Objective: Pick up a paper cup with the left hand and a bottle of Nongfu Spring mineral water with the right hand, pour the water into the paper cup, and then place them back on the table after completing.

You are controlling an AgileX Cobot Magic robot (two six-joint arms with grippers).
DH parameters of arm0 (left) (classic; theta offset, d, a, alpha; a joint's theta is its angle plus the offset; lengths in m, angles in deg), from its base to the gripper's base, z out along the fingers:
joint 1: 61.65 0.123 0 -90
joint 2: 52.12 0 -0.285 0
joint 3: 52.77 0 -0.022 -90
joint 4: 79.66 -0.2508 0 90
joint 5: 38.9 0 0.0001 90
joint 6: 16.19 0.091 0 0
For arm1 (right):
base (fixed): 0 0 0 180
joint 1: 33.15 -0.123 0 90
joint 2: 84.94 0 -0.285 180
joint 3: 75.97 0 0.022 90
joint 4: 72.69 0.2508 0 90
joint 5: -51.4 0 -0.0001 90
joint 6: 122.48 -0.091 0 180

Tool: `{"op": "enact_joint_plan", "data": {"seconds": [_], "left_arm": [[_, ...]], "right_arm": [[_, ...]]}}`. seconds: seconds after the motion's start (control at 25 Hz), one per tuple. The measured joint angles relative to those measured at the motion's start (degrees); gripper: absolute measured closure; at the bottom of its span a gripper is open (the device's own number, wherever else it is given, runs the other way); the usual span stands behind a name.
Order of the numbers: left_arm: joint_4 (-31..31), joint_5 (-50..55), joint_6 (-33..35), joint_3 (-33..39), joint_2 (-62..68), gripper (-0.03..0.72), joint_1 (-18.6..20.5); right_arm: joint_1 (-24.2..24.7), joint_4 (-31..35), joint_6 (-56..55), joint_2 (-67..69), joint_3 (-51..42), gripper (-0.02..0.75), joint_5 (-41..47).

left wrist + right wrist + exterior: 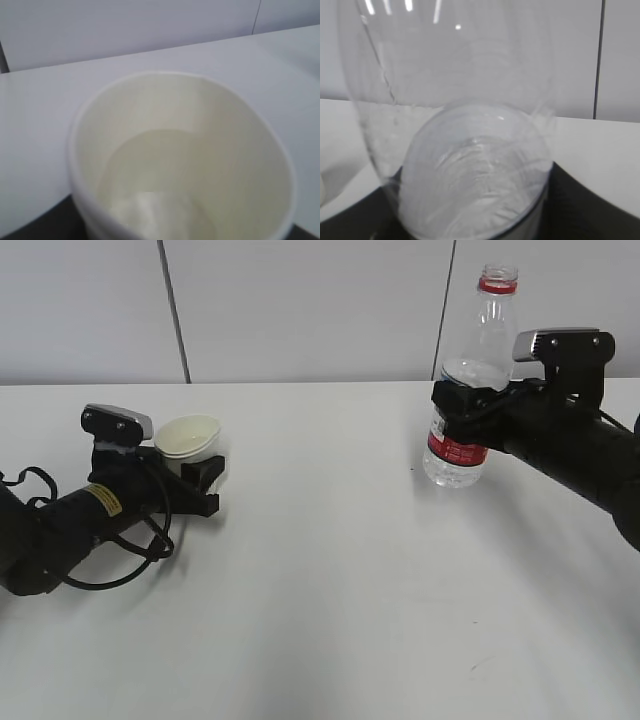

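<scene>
A white paper cup sits between the fingers of my left hand's gripper, which lies low at the left of the table and is shut on the cup. Up close the cup fills the left wrist view, mouth open, and its inside looks pale and blurred. At the right, my right hand's gripper is shut on the middle of the bottle, just above its red label. The bottle is held upright with its red cap on, its base above the tabletop. Water shows in its lower part.
Loose black cables loop on the table beside the left arm. A white panelled wall rises right behind the table's far edge. White tabletop stretches between the two arms and toward the front.
</scene>
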Motion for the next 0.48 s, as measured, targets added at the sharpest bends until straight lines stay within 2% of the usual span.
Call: {"op": "enact_joint_plan", "data": {"seconds": [0.12,0.32,0.48], "left_arm": [[0.00,-0.05,0.00,0.00,0.00,0.292,0.00],[0.18,0.32,0.00,0.00,0.00,0.211,0.00],[0.23,0.32,0.00,0.00,0.00,0.197,0.00]], "right_arm": [[0.00,0.00,0.00,0.00,0.00,0.311,0.00],[0.00,0.00,0.00,0.00,0.00,0.311,-0.10],[0.00,0.05,0.00,0.00,0.00,0.311,-0.10]]}}
